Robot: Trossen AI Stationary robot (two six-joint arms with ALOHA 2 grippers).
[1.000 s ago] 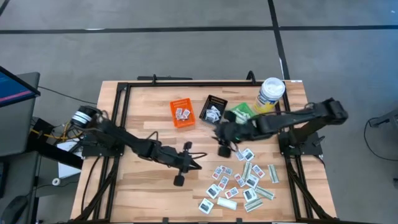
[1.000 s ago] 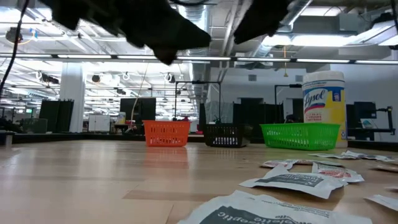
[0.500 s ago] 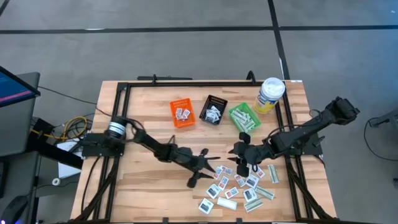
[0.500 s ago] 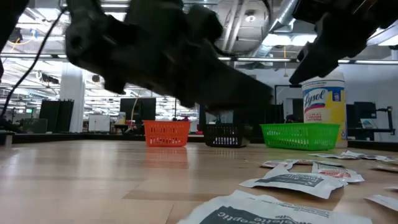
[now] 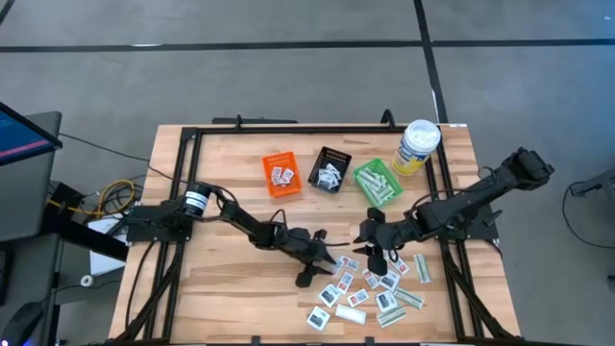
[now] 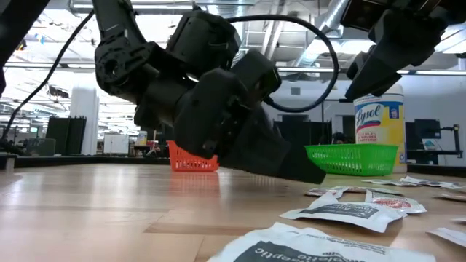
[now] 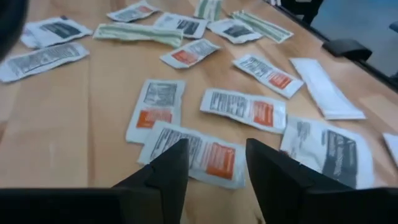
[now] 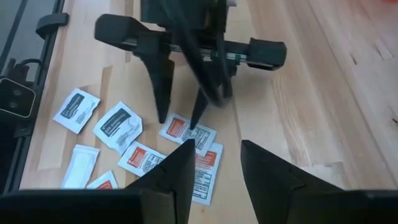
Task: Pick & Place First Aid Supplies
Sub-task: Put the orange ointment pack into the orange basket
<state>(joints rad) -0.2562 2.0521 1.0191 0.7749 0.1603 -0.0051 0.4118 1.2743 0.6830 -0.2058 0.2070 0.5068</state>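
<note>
The first aid supplies (image 5: pixel 370 284) are small flat packets, white with red or dark print and pale-green strips. They lie scattered on the wooden table at the near right. My left gripper (image 5: pixel 332 264) stands open at the pile's left edge. Its fingers point down over a white packet with orange print (image 7: pixel 202 158), also seen in the right wrist view (image 8: pixel 186 132). My right gripper (image 5: pixel 375 258) hangs open just to the right of it, above the packets, with nothing between its fingers (image 8: pixel 214 174). My left gripper comes from above with open fingers, whose tips (image 8: pixel 198 121) reach down to the orange-printed packet's edge (image 8: pixel 189 129). The packet lies flat on the table. I cannot tell whether the tips touch it.
At the far side stand an orange bin (image 5: pixel 282 175), a black bin (image 5: pixel 332 171) and a green bin (image 5: pixel 377 183), each holding some packets. A yellow canister with a white lid (image 5: pixel 419 146) stands to their right. Bare wood lies to the left of the pile.
My left gripper has moved toward the table's right edge and down to the pile, and has opened. My right gripper has come from beside the bins toward the near edge and now hangs over the packets. The packets have not moved.
</note>
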